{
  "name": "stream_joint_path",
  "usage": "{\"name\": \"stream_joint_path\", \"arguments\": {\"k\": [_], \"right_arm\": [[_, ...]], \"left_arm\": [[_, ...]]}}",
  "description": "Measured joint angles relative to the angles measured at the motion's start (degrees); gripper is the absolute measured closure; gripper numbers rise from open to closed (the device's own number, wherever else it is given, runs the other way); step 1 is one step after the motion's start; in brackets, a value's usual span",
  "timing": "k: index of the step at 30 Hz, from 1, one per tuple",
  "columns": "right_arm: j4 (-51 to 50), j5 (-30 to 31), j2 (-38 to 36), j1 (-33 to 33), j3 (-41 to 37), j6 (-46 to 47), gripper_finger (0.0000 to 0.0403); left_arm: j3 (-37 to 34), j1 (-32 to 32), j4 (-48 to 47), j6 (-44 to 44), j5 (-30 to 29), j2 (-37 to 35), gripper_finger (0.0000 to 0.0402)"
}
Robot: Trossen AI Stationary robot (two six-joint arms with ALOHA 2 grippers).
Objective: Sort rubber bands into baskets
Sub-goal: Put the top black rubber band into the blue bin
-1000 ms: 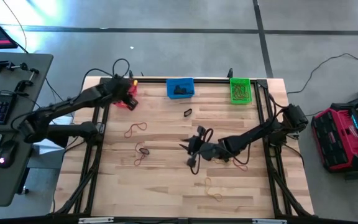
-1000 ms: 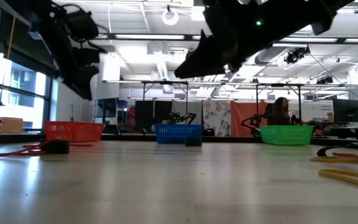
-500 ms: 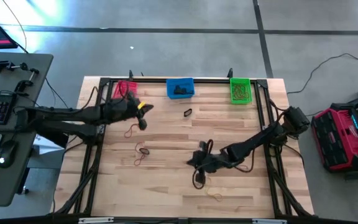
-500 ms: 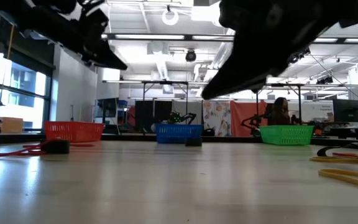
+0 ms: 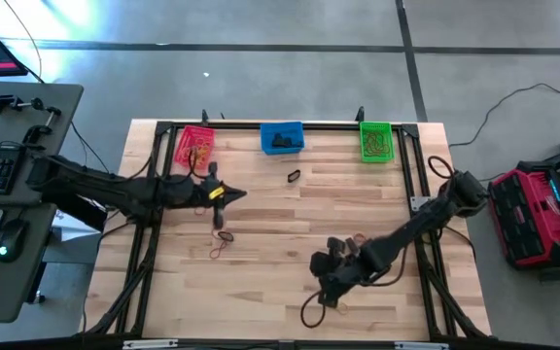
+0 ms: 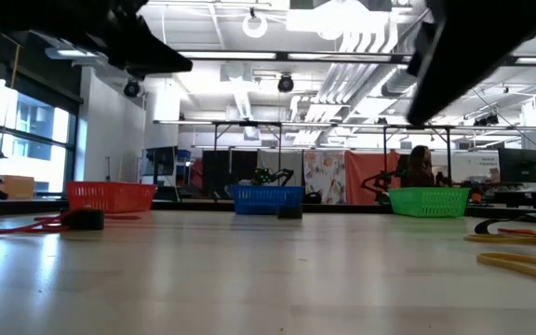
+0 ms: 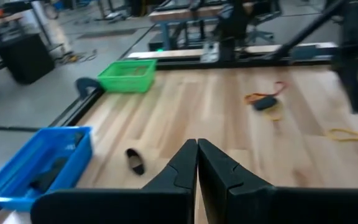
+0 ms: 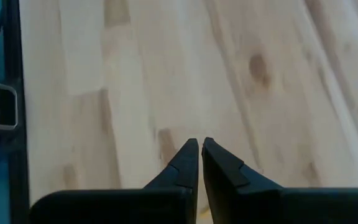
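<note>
The left gripper [image 7: 197, 163] hangs over the left middle of the bench [image 5: 261, 282], its jaws clenched together with nothing between them. Ahead of those jaws and slightly to one side lies a black rubber band [image 7: 135, 161], and beyond it sit the blue basket [image 7: 36, 167] with dark bands inside and, farther off, the green basket [image 7: 128, 74]. The red basket [image 5: 194, 144] stands at the bench's far edge, just behind the left arm. A thin red band [image 5: 220, 242] lies on the wood close below the left jaws.

The right gripper [image 8: 199, 160] is low over the near middle of the bench, its jaws also pressed shut and empty, bare wood ahead of them. A yellow band [image 5: 334, 301] lies just beside them.
</note>
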Motion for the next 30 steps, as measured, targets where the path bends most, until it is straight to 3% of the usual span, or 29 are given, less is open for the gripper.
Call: {"name": "stream_joint_path", "arguments": {"k": [5,8,13,16,19,24,30], "right_arm": [[-3.0,-1.5,0.0,1.3,0.2,4.3,0.0386],[-4.9,-0.6,0.0,1.6,0.2,5.7,0.0365],[-7.9,3.0,0.0,0.1,0.2,5.4,0.0314],[-10.0,2.4,0.0,-1.8,0.2,5.5,0.0305],[-12.4,3.1,0.0,-3.0,0.2,3.7,0.032],[-15.4,7.3,0.0,-2.5,0.2,-1.3,0.039],[-17.2,11.5,0.0,-2.2,0.2,-3.0,0.0399]], "left_arm": [[0.0,-3.7,1.4,-0.2,0.0,0.4,0.0397],[0.0,-4.6,1.8,-1.0,-0.4,2.3,0.0397],[1.3,-2.0,3.5,-3.0,-0.4,9.1,0.04],[4.8,1.1,3.5,-2.9,1.9,14.2,0.0401],[8.4,5.5,2.3,-2.6,5.3,19.6,0.0401],[11.0,13.3,2.3,-2.0,11.2,27.7,0.0401],[16.0,19.5,2.4,-0.7,16.9,36.8,0.0401]]}}
